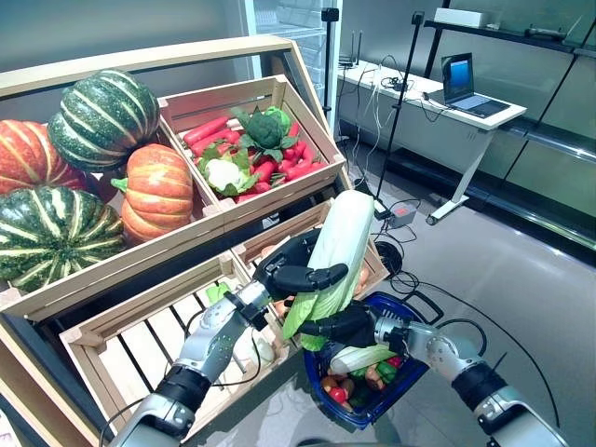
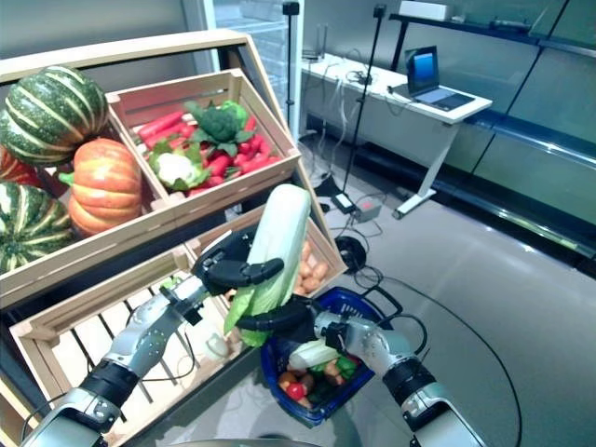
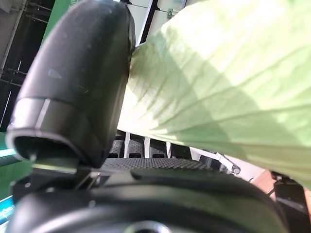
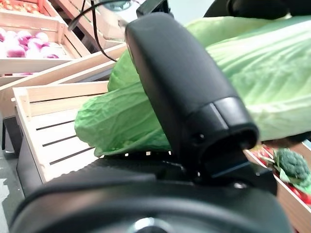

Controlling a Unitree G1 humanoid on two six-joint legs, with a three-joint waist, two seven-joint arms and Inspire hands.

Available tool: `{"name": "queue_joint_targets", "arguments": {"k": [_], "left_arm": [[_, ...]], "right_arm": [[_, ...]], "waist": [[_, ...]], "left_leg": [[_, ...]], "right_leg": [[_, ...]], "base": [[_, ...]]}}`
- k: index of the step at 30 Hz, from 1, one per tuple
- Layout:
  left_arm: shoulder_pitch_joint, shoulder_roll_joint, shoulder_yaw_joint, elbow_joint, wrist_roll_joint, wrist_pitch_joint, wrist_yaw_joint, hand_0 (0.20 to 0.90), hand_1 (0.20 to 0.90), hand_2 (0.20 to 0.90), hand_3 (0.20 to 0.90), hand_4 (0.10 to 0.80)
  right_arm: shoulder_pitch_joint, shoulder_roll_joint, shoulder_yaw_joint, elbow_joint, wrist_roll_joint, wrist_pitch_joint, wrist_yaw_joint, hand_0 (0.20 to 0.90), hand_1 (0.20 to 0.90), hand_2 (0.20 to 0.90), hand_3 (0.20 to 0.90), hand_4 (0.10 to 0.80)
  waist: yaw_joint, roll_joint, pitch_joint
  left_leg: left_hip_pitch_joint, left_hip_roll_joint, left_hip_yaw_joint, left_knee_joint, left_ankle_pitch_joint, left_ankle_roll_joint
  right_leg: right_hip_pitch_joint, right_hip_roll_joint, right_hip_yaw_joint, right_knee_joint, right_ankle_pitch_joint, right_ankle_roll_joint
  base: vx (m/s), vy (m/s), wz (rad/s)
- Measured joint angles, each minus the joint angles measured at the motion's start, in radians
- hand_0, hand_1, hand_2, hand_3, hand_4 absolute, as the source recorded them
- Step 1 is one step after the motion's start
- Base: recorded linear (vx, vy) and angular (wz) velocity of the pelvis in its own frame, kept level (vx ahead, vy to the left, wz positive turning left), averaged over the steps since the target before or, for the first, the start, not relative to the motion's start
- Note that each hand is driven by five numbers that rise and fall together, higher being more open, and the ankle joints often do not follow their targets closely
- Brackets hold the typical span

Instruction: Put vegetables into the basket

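My left hand (image 1: 296, 272) is shut on a long pale green napa cabbage (image 1: 341, 240) and holds it upright, leafy end down, just above the back-left rim of the blue basket (image 1: 415, 313) on the floor. In the left wrist view the thumb (image 3: 73, 87) presses against the cabbage (image 3: 228, 73). My right hand (image 1: 346, 326) is at the basket's rim under the cabbage's leafy end, fingers straight and touching the leaves (image 4: 121, 121). In the basket lie a pale green leafy vegetable (image 1: 361, 358) and small red, green and brown vegetables (image 1: 341, 389).
The wooden stand (image 1: 140, 270) with slanted crates rises on the left, close to the basket. A white desk with a laptop (image 1: 458, 82) stands at the back right. Two dark tripod poles (image 1: 399, 102) and a power box (image 1: 402, 216) are behind the basket.
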Motion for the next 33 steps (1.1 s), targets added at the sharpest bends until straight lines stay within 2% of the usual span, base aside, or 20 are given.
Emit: {"name": "queue_joint_targets", "arguments": {"k": [2,4,26,27,28,29,30,33], "left_arm": [[0.0,-0.003,0.0,0.004,0.0,0.0,-0.002,0.3,0.3,0.3,0.3,0.4],[0.0,-0.008,0.002,0.011,-0.001,0.0,-0.005,0.3,0.3,0.3,0.3,0.4],[0.005,-0.03,0.036,0.032,-0.002,-0.001,0.001,0.3,0.3,0.3,0.3,0.4],[0.008,-0.03,0.037,0.033,-0.001,-0.001,0.002,0.422,0.422,0.422,0.422,0.482],[0.012,-0.032,0.037,0.035,-0.001,-0.001,0.004,0.695,0.695,0.695,0.695,0.664],[0.012,-0.035,0.036,0.043,-0.001,-0.001,0.004,0.86,0.86,0.86,0.86,0.773],[0.013,-0.036,0.036,0.046,-0.001,-0.001,0.004,0.9,0.9,0.9,0.9,0.8],[0.031,-0.047,0.036,0.056,0.002,-0.002,0.007,0.9,0.9,0.9,0.9,0.8]], "right_arm": [[0.0,0.0,0.0,0.0,0.001,0.0,0.0,0.9,0.9,0.9,0.9,0.8],[0.0,-0.001,0.0,0.0,0.003,0.0,0.0,0.3,0.3,0.3,0.3,0.4],[0.003,0.024,0.012,-0.007,0.039,-0.005,-0.072,0.3,0.3,0.3,0.3,0.4],[0.007,0.027,0.012,-0.008,0.039,-0.005,-0.076,0.3,0.3,0.3,0.3,0.4],[0.015,0.028,0.011,-0.012,0.039,-0.006,-0.081,0.3,0.3,0.3,0.3,0.4],[0.02,0.029,0.011,-0.012,0.039,-0.006,-0.085,0.3,0.3,0.3,0.3,0.4],[0.022,0.029,0.011,-0.012,0.039,-0.006,-0.087,0.3,0.3,0.3,0.3,0.4],[0.041,0.029,0.01,-0.011,0.039,-0.011,-0.107,0.3,0.3,0.3,0.3,0.4]], "waist": [[0.0,0.0,0.0],[0.002,0.0,-0.001],[0.003,0.001,-0.001],[0.002,0.001,-0.001],[0.001,0.001,-0.001],[0.0,0.001,-0.001],[0.0,0.001,-0.001],[-0.007,0.001,-0.001]], "left_leg": [[0.0,0.0,0.0,0.0,0.0,0.0],[0.0,0.0,0.0,0.0,0.0,0.0],[-0.001,0.0,-0.001,0.0,0.0,0.0],[0.0,0.0,0.0,0.0,0.0,0.0],[0.0,0.0,0.0,0.0,0.0,0.0],[0.0,0.0,0.0,0.0,0.0,0.0],[0.0,0.0,0.0,0.0,0.0,0.0],[0.0,0.0,0.001,0.0,0.0,0.0]], "right_leg": [[0.0,0.0,0.0,0.0,0.0,0.0],[0.0,0.0,0.0,0.0,0.0,0.0],[-0.001,0.0,0.0,0.0,0.0,0.0],[-0.001,0.0,0.0,0.0,0.0,0.0],[-0.001,0.0,0.0,0.0,0.0,0.0],[-0.001,0.0,0.0,0.0,0.0,0.0],[-0.001,0.0,0.0,0.0,0.0,0.0],[-0.002,0.0,0.001,0.0,0.0,0.0]], "base": [[0.0,0.0,0.0],[0.0,0.0,0.0],[0.0,0.0,0.0],[0.0,0.0,0.0],[0.0,0.0,0.0],[0.0,0.0,0.0],[0.0,0.0,0.0],[0.0,0.0,0.0]]}}
